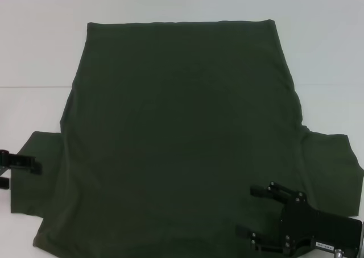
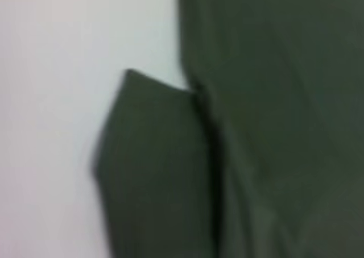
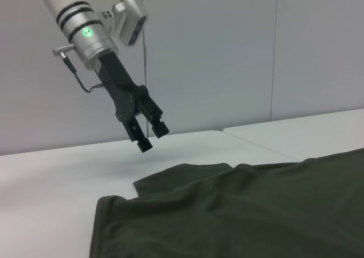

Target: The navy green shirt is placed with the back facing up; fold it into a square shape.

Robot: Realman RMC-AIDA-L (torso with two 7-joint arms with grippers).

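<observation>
Your white table (image 1: 34, 53) carries the navy green shirt (image 1: 182, 133), spread flat, plain side up, filling most of the surface. Hem edge lies at the far end, sleeves and shoulders at the near end. One sleeve sticks out left near you, the other sticks out right. No folds made yet.

Your right gripper (image 1: 259, 211) sits at the near right, over the shirt body just inside the right sleeve. Its two fingers point left and stand apart, jaws open, nothing between them. Cloth lies under it; you cannot tell from the head view whether the fingertips touch the fabric.

Your left gripper (image 3: 148, 136) is at the near left, by the outer edge of the left sleeve. In the right wrist view it hangs in the air above the table, clear of the cloth, fingers pointing down toward the sleeve corner. Jaws are parted with a gap between the tips, holding nothing. The left wrist view shows the left sleeve (image 2: 153, 173) and the body side seam on the table below it.
</observation>
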